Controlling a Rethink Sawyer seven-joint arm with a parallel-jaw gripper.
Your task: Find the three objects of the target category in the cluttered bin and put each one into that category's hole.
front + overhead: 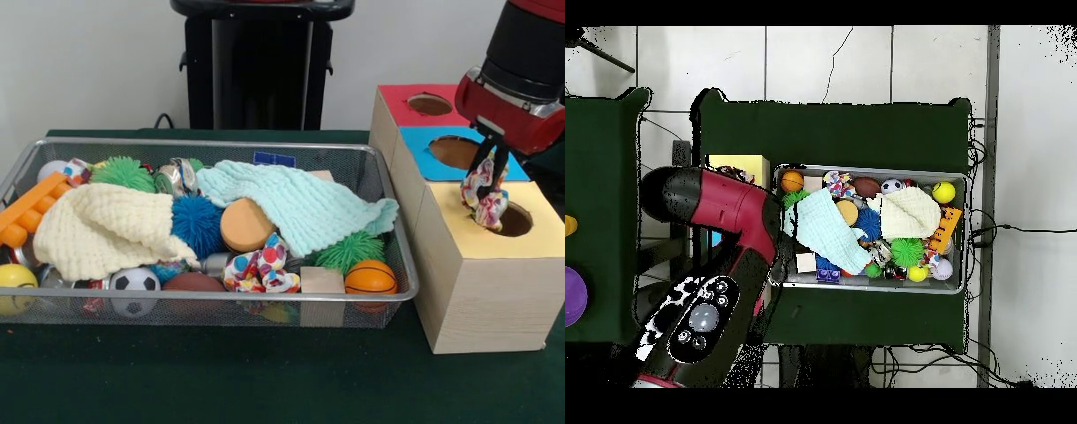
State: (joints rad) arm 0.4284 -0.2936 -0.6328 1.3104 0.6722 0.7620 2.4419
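**Gripper at the yellow hole**

While the red and black arm reaches over the wooden sorting box, the gripper is closed on a multicoloured patterned cloth toy, held just above the round hole in the box's yellow near section. A second, similar patterned cloth toy lies in the wire mesh bin, near its front wall, between a soccer ball and a small basketball. The bin rests on the green worktop, left of the box.
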